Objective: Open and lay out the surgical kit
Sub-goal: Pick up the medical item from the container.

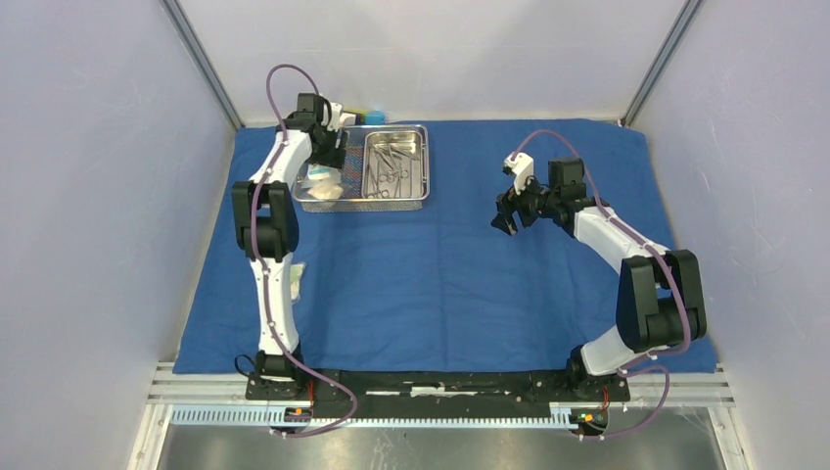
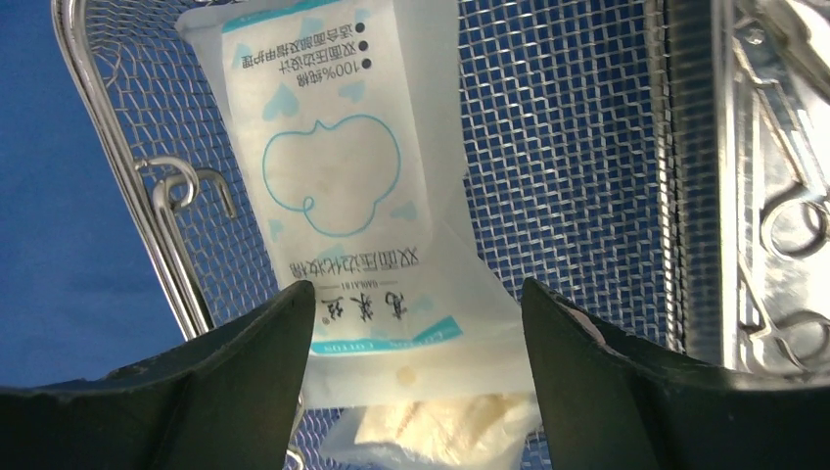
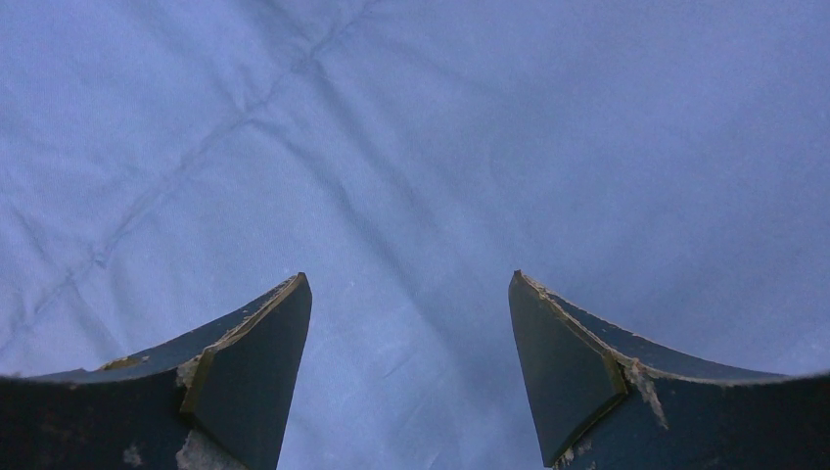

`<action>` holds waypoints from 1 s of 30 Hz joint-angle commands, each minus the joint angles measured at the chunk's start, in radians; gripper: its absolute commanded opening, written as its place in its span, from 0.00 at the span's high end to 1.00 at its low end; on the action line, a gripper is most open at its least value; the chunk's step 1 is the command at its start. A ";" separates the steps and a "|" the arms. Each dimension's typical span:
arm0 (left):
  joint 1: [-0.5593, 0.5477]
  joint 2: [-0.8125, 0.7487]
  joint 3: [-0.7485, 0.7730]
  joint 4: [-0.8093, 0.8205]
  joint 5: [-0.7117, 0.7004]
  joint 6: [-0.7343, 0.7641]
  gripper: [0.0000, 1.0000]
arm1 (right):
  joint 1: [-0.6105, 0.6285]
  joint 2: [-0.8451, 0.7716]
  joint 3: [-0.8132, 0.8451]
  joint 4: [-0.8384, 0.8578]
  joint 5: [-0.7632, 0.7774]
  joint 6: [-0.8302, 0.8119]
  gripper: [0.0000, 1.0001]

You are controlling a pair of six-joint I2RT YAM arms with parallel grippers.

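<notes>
Hanging over the wire basket [image 2: 88,117], the left gripper [image 2: 416,294] has its two black fingers [image 2: 245,362] spread wide. It is not pinching anything. Right under the gap between the fingers lies a white packet [image 2: 333,166] with blue-green print. The packet is long. Its near end sits between the fingertips, and its far end points away from the hand, leaning a little to the left. It lies flat on the mesh. A second packet [image 2: 440,431] with something cream-colored inside peeks out from under its near end.

The basket sits at the far left of the big blue cloth [image 1: 440,294]. The packets are in its left part. A smaller steel pan [image 1: 396,162] fills its right part. In the pan lie thin steel instruments [image 1: 390,166], and their long sides run from near to far. One more pale packet [image 1: 294,282] lies on the cloth beside the left arm.

The right gripper [image 1: 509,215] is well apart from the basket, over on the right side of the cloth. Its fingers [image 3: 254,372] are spread wide too, with nothing between them, and only creased blue cloth shows below.
</notes>
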State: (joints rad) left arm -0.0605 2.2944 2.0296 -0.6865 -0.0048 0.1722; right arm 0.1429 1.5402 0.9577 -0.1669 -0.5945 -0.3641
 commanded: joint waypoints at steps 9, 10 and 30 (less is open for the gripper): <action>0.000 0.078 0.077 -0.011 -0.053 -0.026 0.39 | -0.003 0.009 0.008 0.005 -0.007 -0.015 0.19; 0.000 0.070 0.073 -0.011 -0.043 -0.029 0.47 | -0.002 0.009 0.009 0.006 -0.007 -0.015 0.19; 0.000 -0.336 -0.106 -0.048 0.064 -0.060 0.98 | -0.002 -0.026 0.005 0.004 -0.023 -0.011 0.19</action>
State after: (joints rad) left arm -0.0586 2.1704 1.9923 -0.7311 0.0242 0.1501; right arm 0.1429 1.5532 0.9577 -0.1749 -0.5953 -0.3649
